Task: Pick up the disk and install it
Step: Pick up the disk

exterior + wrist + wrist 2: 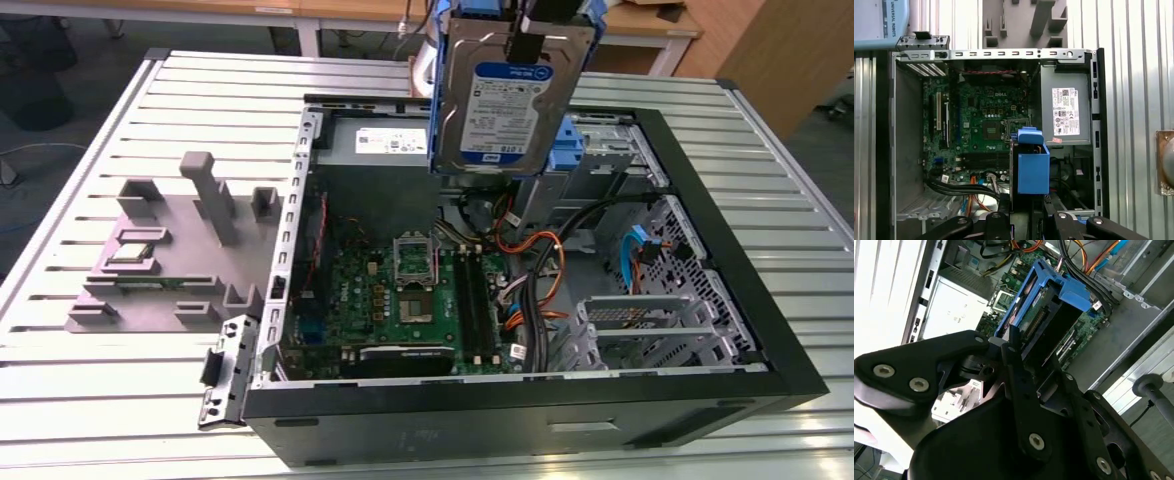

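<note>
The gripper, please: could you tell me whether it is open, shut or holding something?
Gripper: shut on the disk, held above the open computer case.

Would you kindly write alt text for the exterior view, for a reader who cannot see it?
The claw holds the disk upright by its top edge above an open computer case lying on a slatted metal table. A grey fixture sits at the exterior view's left of the case.

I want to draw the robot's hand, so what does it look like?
The gripper is matte black all over. It is built from flat bars with rounded ends, joined together like links. Shiny silver screws sit at the joints. Two slim black fingers reach out from the bars.
</note>
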Available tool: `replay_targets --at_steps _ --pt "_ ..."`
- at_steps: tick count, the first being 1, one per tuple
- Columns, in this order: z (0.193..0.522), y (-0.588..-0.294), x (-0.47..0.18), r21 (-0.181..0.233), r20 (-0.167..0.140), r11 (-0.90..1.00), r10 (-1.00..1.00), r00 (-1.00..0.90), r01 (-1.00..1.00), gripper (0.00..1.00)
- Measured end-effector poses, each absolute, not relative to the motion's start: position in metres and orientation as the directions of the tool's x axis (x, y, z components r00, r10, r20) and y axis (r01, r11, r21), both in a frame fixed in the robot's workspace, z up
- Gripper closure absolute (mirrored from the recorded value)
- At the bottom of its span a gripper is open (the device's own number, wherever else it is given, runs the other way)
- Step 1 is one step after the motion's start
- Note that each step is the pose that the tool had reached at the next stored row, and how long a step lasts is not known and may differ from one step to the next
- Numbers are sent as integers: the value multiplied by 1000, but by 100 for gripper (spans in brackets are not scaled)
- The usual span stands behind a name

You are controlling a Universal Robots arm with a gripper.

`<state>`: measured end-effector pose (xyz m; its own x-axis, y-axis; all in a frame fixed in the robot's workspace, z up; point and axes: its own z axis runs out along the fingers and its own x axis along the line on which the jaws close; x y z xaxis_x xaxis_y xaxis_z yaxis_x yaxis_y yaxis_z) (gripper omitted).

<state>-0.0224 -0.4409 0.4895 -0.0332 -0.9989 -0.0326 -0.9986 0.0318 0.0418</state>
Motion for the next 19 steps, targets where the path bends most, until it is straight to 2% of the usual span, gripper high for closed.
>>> replay_targets --at_steps 19 --pt "489 -495 -22 42 -35 32 -999 -33 -999 65"
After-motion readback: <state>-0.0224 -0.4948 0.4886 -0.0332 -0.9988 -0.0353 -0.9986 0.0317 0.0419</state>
